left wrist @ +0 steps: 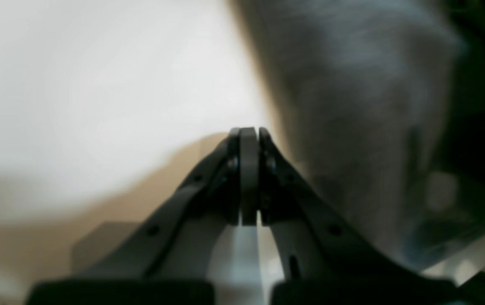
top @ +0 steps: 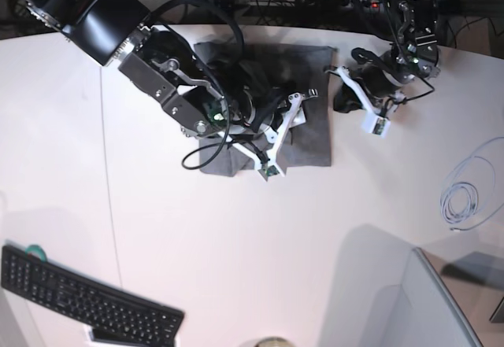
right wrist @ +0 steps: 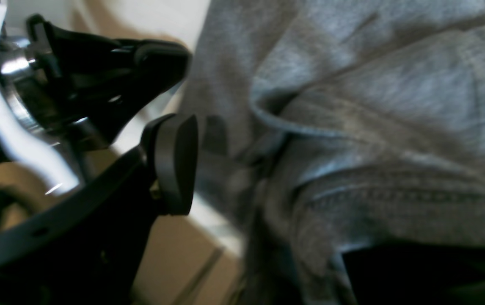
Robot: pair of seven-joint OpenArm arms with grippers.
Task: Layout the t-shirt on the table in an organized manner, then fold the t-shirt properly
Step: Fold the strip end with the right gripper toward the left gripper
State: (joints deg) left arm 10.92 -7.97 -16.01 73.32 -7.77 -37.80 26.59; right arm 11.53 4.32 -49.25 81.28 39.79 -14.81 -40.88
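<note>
The grey t-shirt (top: 315,138) lies as a roughly rectangular bundle at the back middle of the white table (top: 236,245). My right gripper (top: 295,115) is over the shirt's middle. In the right wrist view this gripper (right wrist: 185,99) stands open, its pad (right wrist: 174,163) beside rumpled shirt folds and a stitched hem (right wrist: 373,106); cloth shows between the fingers. My left gripper (top: 340,99) sits at the shirt's right edge. In the left wrist view it (left wrist: 249,131) is shut with nothing visibly pinched, the shirt (left wrist: 352,106) blurred just to its right.
A black keyboard (top: 87,304) lies at the front left corner. A coiled white cable (top: 465,193) rests at the right side. A grey panel (top: 417,308) rises at the front right. Cables and gear crowd the back edge. A thin seam (top: 106,166) crosses the left tabletop.
</note>
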